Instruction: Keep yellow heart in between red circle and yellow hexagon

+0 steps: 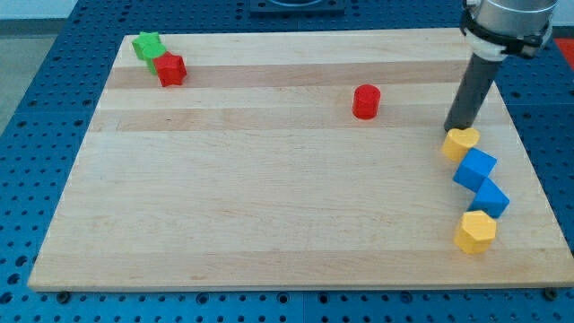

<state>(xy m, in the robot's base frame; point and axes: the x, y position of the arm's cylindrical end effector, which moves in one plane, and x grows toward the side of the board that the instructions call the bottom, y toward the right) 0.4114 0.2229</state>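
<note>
The red circle [366,101] stands on the wooden board right of centre, toward the view's top. The yellow heart [461,143] lies near the board's right edge. The yellow hexagon [474,232] lies lower down at the view's bottom right. My tip [456,128] sits at the heart's upper edge, touching or nearly touching it, on the side toward the view's top. The dark rod rises from there to the view's top right. Two blue blocks lie between the heart and the hexagon.
A blue cube-like block [474,170] and a second blue block [490,198] form a line with the heart and hexagon along the right edge. A green block [147,44] and a red block [170,69] touch at the board's [251,197] top left corner.
</note>
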